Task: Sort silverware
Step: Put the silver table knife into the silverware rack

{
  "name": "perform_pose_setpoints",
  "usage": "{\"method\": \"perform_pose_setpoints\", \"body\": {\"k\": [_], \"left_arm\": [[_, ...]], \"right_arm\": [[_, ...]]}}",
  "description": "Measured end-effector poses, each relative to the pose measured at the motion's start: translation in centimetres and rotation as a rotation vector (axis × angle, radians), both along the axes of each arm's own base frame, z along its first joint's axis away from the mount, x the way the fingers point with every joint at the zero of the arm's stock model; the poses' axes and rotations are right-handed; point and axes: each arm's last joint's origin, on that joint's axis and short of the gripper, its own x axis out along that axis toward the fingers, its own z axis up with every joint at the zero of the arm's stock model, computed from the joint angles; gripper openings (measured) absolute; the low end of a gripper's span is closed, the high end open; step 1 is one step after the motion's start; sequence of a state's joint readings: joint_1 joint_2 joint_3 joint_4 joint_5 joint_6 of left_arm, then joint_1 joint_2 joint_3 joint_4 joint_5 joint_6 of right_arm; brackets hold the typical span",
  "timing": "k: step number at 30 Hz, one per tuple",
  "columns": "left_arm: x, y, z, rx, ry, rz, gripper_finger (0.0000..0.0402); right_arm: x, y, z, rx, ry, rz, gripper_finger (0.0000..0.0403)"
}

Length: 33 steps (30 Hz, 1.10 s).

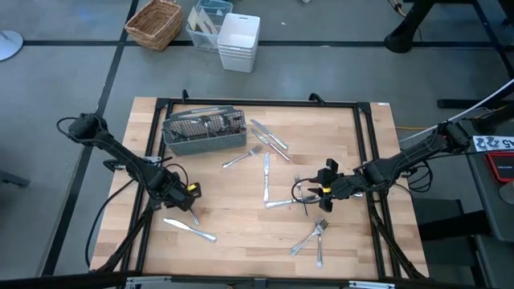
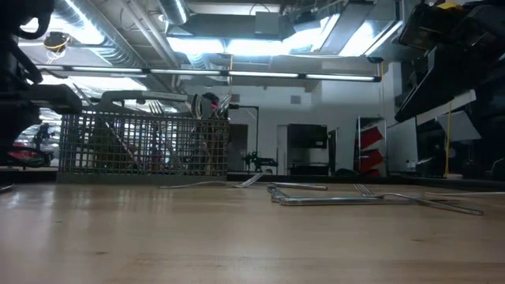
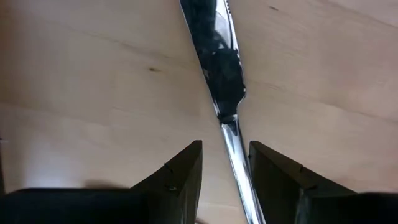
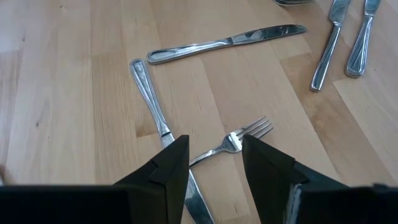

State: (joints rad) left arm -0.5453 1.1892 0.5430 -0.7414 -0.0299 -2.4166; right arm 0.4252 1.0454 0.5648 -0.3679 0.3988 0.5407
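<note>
Pale wood counter (image 1: 241, 217) carries the loose silverware: a knife (image 3: 219, 81) near the left front, and more knives and forks spread from the middle to the right front. The left gripper (image 3: 225, 163) hangs low over that knife with its jaws apart, and the handle runs straight through the gap between them, the blade stretching away ahead; I judge that a close would take the handle across its width. The right gripper (image 4: 214, 158) waits low over the right-hand pieces, jaws also apart and holding nothing, a fork (image 4: 233, 143) lying slantwise just ahead of the gap and a second knife (image 4: 152, 102) crossing under one finger. The left arm is clearly nearer its knife. The mesh caddy (image 1: 204, 131) stands toward the back left, with pieces already upright inside; which compartments they fill I cannot tell.
</note>
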Motion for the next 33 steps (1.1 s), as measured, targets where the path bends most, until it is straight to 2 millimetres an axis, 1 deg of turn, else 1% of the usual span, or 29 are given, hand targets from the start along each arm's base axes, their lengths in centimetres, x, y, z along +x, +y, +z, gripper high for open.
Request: {"method": "perform_pose_setpoints", "body": {"k": [14, 18, 21, 28, 30, 33], "left_arm": [[0.8, -0.5, -1.7, 0.034, 0.061, 0.011, 0.0125], [0.9, -0.5, -1.9, 0.047, 0.073, -0.039, 0.0122], [0.8, -0.5, -1.9, 0.052, 0.077, -0.074, 0.0103], [0.6, -0.4, -2.0, 0.070, 0.096, -0.135, 0.0031], [0.6, -0.4, -2.0, 0.078, 0.093, -0.158, 0.0022], [0.6, -0.4, -2.0, 0.096, 0.087, -0.181, 0.0021]], "right_arm": [[0.0, 0.0, 0.0, -0.014, 0.003, 0.013, 0.0152], [0.0, 0.0, 0.0, -0.020, 0.003, 0.018, 0.0152], [0.0, 0.0, 0.0, -0.019, 0.003, 0.018, 0.0152], [0.0, 0.0, 0.0, -0.019, 0.003, 0.018, 0.0152], [0.0, 0.0, 0.0, -0.019, 0.003, 0.018, 0.0152], [0.0, 0.0, 0.0, -0.019, 0.003, 0.018, 0.0152]]}}
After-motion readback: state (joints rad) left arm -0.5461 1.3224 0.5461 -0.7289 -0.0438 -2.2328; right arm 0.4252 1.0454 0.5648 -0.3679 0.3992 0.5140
